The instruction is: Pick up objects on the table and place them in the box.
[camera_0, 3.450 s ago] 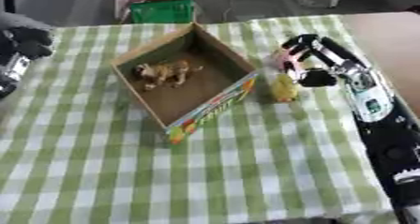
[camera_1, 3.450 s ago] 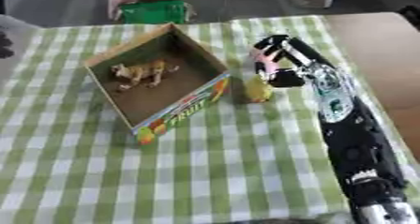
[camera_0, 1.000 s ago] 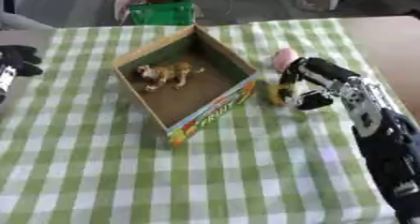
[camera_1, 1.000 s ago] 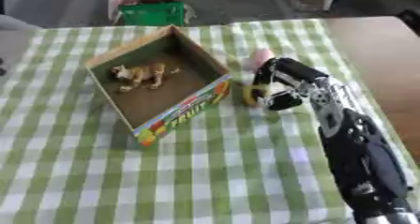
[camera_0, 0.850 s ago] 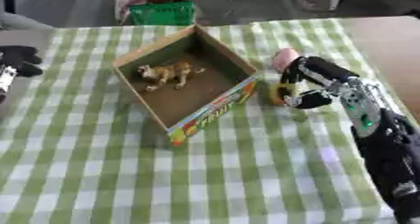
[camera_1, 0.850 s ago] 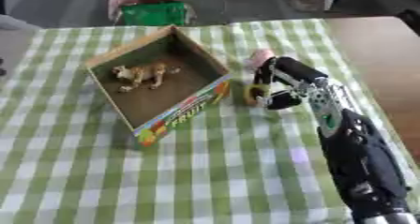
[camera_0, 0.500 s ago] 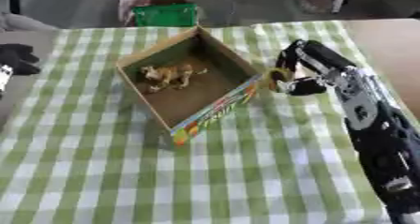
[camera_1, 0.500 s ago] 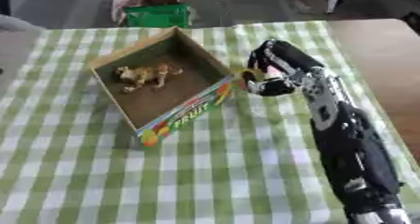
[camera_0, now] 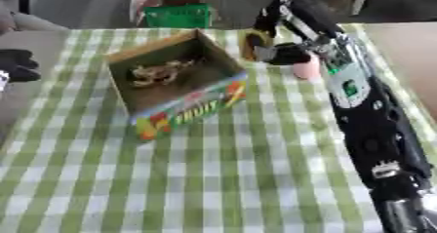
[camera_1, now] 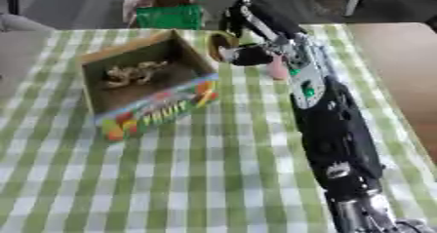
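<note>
An open cardboard box (camera_0: 189, 98) with a colourful printed front stands on the green checked cloth, left of centre. A brown toy animal (camera_0: 159, 71) lies inside it. My right hand (camera_0: 288, 23) is raised beside the box's far right corner, shut on a small yellowish object (camera_0: 253, 43) that hangs clear of the cloth, just outside the box wall. A pink object (camera_0: 307, 69) lies on the cloth under my right wrist. My left hand (camera_0: 15, 64) shows as a dark shape at the left edge, off the table.
A green basket (camera_0: 177, 16) stands beyond the table's far edge. A bare wooden tabletop (camera_0: 403, 47) runs along the right of the cloth. My right forearm (camera_0: 367, 125) stretches over the right side of the cloth.
My right hand closed on the yellowish object beside the box, lifted it off the cloth and carried it toward the box's far corner. The pink object stayed on the cloth. The camera has hardly moved.
</note>
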Tool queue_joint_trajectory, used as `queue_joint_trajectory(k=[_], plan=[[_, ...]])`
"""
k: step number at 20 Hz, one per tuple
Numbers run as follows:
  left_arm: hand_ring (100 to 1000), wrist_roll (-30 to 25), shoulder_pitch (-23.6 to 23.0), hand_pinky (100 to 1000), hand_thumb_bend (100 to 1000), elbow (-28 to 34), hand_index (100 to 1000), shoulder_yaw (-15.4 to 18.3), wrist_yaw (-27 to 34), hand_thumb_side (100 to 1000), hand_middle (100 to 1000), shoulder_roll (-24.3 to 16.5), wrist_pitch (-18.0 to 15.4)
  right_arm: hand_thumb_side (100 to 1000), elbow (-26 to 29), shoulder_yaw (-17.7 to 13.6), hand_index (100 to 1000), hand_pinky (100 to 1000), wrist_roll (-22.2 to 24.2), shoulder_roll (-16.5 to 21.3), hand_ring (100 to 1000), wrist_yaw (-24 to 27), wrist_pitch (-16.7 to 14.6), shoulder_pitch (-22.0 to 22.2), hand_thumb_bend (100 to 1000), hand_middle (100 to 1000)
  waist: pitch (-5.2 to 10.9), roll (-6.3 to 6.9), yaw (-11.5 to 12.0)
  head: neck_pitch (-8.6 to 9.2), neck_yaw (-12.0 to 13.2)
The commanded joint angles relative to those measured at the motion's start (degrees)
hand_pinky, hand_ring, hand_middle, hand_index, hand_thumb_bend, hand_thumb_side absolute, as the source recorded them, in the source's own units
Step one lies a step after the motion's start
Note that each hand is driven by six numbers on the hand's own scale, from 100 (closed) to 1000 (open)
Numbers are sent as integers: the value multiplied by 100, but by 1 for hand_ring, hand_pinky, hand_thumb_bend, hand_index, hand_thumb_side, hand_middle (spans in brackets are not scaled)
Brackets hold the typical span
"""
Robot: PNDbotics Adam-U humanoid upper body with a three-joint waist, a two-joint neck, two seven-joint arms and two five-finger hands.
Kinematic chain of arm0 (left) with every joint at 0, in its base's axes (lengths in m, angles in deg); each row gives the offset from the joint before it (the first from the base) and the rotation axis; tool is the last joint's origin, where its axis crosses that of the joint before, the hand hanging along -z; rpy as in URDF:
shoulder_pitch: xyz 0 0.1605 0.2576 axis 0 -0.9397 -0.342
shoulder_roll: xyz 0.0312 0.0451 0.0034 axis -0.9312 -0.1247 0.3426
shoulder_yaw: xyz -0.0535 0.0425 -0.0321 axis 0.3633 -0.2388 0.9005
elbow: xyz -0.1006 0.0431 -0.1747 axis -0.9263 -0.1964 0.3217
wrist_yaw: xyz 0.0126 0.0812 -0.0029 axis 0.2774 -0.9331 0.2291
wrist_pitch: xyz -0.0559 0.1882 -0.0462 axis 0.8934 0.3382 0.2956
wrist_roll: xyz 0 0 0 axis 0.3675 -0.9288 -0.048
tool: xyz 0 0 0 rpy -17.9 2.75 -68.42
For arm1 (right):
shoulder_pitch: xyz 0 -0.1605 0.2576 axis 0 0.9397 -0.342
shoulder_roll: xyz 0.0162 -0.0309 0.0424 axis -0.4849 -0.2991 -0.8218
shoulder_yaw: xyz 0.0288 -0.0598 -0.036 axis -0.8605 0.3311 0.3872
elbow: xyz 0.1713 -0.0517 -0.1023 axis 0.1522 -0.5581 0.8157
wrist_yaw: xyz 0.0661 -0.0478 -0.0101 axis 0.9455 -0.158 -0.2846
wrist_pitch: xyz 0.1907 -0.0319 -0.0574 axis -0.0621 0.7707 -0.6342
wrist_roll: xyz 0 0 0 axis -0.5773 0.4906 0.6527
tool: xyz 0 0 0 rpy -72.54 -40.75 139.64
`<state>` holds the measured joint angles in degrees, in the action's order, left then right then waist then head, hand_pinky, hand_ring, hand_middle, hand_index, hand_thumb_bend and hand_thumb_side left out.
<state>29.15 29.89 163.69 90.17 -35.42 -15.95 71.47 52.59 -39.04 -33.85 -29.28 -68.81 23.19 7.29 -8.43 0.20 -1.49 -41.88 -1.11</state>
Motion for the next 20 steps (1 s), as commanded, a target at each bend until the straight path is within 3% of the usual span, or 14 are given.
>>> queue_joint_trajectory(k=[1, 7, 10, 17, 18, 19, 20], plan=[[653, -19, 56, 767, 100, 100, 782, 66, 47, 812, 645, -67, -1, 198, 40, 111, 379, 542, 72, -175, 540, -103, -92, -197, 100, 278, 75, 22, 28, -9, -23], [653, -41, 88, 768, 100, 112, 781, 54, 63, 816, 644, -33, 1, 200, -288, 258, 388, 544, 143, -579, 543, -416, -282, -211, 100, 285, 40, 27, 94, 17, -34], [653, -63, 111, 768, 100, 114, 782, 43, 71, 817, 644, -15, 0, 206, -480, 251, 436, 561, 37, -770, 561, -720, -268, -194, 100, 328, 22, 31, 140, 38, -36], [653, -64, 110, 769, 100, 125, 781, 54, 74, 819, 644, 0, -2, 252, -808, 226, 791, 646, -471, -946, 708, -1494, 27, -114, 100, 691, -4, 32, 217, 66, -26], [653, -66, 109, 769, 100, 125, 781, 53, 74, 819, 644, 1, -1, 252, -842, 222, 791, 646, -522, -953, 708, -1573, 70, -108, 100, 691, -4, 31, 218, 68, -24], [653, -68, 107, 769, 100, 123, 782, 52, 74, 820, 644, 1, 0, 261, -868, 215, 833, 678, -564, -953, 749, -1646, 111, -106, 100, 776, -2, 30, 215, 70, -20], [653, -70, 106, 769, 100, 120, 782, 51, 73, 820, 644, 1, 2, 263, -889, 209, 846, 688, -600, -953, 762, -1705, 145, -106, 100, 803, 2, 29, 211, 70, -17]])
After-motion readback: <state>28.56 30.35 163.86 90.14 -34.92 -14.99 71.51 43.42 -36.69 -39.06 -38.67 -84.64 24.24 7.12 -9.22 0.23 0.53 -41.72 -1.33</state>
